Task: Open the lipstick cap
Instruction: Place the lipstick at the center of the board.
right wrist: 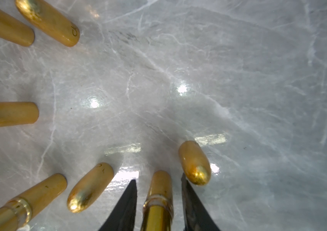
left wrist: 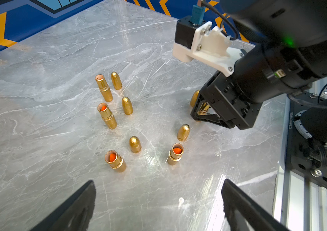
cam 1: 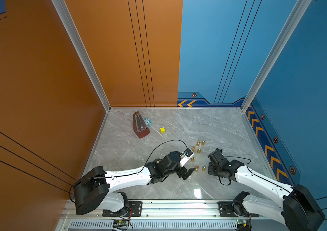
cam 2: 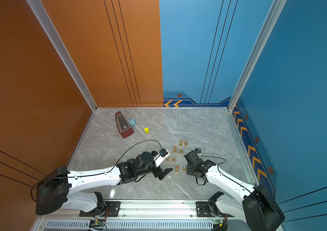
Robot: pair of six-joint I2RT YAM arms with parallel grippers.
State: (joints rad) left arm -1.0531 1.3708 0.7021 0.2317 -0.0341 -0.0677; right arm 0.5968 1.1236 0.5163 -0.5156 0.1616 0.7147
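**Right gripper straddles uncapped lipstick on marble table**

The right gripper points down over a gold lipstick standing upright on the grey marble table. Its black fingers flank the tube with a sliver of space on either side, parted and not clamped on it. The bullet-shaped cap stands just beside it. Nearby, four other lipsticks stand uncapped, their loose caps alongside. The left gripper hovers near the group, spread wide and empty. A metronome and yellow cube sit well apart, toward the back wall.
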